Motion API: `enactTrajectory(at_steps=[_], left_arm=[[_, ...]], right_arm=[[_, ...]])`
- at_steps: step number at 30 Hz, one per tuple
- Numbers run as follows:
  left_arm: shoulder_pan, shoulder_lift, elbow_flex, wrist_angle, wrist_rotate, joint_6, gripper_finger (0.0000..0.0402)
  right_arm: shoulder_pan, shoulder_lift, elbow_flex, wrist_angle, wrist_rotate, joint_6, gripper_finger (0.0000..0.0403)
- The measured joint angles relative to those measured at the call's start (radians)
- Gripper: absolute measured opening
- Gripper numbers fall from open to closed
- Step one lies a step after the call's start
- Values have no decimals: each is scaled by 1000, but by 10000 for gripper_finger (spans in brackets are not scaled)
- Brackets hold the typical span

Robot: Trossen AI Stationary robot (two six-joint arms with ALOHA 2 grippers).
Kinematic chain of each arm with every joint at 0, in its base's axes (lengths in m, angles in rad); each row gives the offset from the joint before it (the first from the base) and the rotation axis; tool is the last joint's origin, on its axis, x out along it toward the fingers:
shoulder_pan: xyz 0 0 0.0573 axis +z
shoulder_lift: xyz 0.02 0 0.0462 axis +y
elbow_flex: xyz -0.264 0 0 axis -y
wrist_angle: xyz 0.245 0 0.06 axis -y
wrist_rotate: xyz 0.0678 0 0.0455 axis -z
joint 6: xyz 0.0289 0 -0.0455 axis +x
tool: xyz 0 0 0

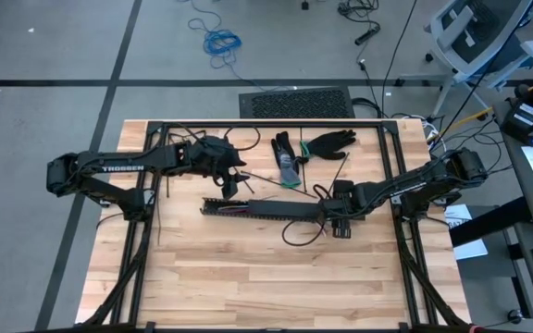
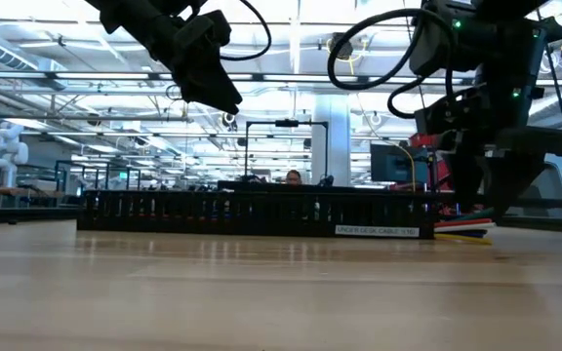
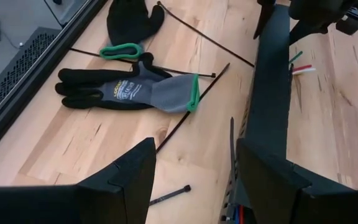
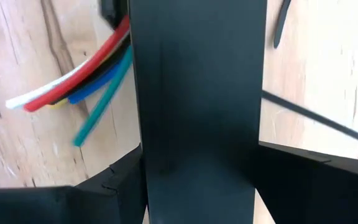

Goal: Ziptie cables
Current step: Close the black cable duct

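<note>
Right now, near to far:
Right gripper: clamped across the black rail, likely steadying it.
Cables: emerging from that rail end.
Left gripper: spread, above the rail's other end.
Zipties: loose beside the gloves.

high: straight down | low: table-level, perhaps blurry | wrists: close | shared: rail

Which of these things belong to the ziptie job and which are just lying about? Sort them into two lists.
For the job:
- cables, ends sticking out of the black slotted rail
- zipties loose on the table
- left gripper at one rail end
- right gripper astride the other

Lying about:
- two work gloves
</note>
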Motion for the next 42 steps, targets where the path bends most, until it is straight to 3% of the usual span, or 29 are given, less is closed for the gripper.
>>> enactTrajectory(at_steps=[14,42], left_arm=[[0,0,0,-1,-21,1,216],[0,0,0,0,-30,-2,216]], right_arm=[[-2,-90,0,-13,-1,-4,235],[-2,8,0,34,-33,-24,235]])
